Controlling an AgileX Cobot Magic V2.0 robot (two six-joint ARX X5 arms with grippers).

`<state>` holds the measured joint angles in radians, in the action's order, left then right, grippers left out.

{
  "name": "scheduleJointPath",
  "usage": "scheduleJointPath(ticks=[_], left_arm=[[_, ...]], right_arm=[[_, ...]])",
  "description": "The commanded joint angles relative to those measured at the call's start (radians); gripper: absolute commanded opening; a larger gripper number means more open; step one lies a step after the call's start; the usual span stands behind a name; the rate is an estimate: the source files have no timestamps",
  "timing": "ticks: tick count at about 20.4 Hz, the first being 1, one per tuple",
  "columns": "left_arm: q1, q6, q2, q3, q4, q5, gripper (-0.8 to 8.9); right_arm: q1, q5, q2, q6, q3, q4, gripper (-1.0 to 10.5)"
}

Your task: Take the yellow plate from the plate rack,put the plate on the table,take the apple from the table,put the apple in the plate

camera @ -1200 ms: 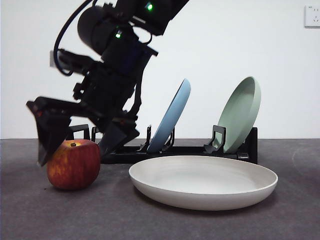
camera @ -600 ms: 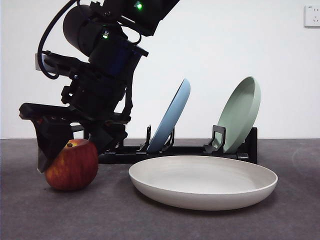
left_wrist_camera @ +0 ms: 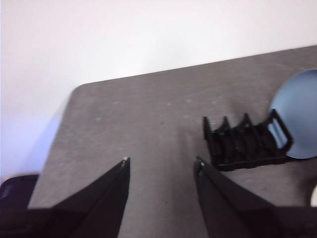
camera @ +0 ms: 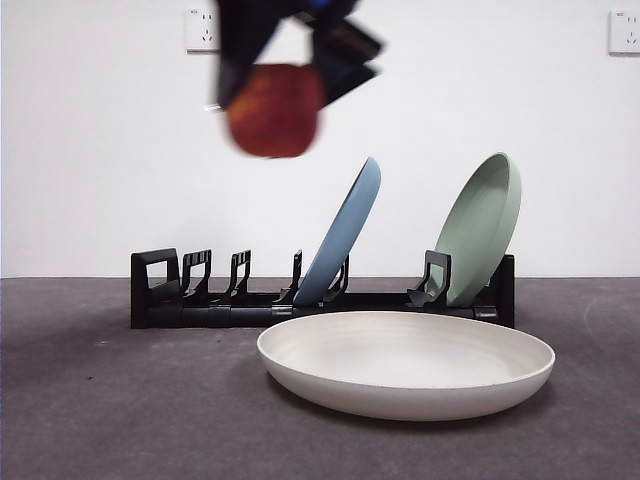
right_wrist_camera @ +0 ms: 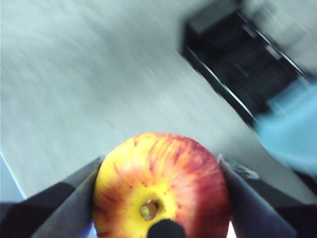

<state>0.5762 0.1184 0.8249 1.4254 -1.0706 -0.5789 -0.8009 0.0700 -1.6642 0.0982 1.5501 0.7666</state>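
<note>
The red and yellow apple [camera: 275, 110] hangs blurred high above the table [camera: 100, 420], over the left part of the black plate rack [camera: 200, 300]. My right gripper [camera: 290, 45] is shut on the apple [right_wrist_camera: 161, 186], one jaw on each side. The cream-coloured yellow plate [camera: 405, 362] lies flat on the table in front of the rack, to the right of and well below the apple. My left gripper [left_wrist_camera: 161, 171] is open with nothing between its jaws, high over the table to the side of the rack's looped end [left_wrist_camera: 245, 144].
A light blue plate [camera: 345, 235] and a pale green plate [camera: 485, 230] lean upright in the rack. Several rack slots at the left stand free. A white wall is close behind.
The gripper shut on the apple and lifted it fast off the table, up and to the right, to near the top of the front view. The plates have not moved.
</note>
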Motion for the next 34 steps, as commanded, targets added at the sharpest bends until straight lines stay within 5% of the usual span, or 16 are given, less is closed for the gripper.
scheduleJointPath(ticks=[1, 7, 19, 29, 34], left_arm=[[0.000, -0.043, 0.036, -0.004, 0.036, 0.053, 2.16], [0.000, -0.058, 0.142, -0.004, 0.088, 0.147, 2.16], [0.000, -0.068, 0.165, -0.004, 0.127, 0.172, 2.16], [0.000, -0.068, 0.166, -0.004, 0.127, 0.173, 2.16], [0.000, -0.068, 0.166, -0.004, 0.127, 0.173, 2.16]], right_arm=[[0.055, 0.000, 0.051, 0.004, -0.002, 0.118, -0.2], [0.191, 0.008, 0.066, -0.054, -0.014, 0.367, -0.2], [0.159, 0.009, 0.006, -0.135, -0.358, -0.097, -0.2], [0.156, 0.009, -0.134, -0.135, -0.370, -0.162, -0.2], [0.159, 0.005, -0.134, -0.135, -0.370, -0.163, 2.0]])
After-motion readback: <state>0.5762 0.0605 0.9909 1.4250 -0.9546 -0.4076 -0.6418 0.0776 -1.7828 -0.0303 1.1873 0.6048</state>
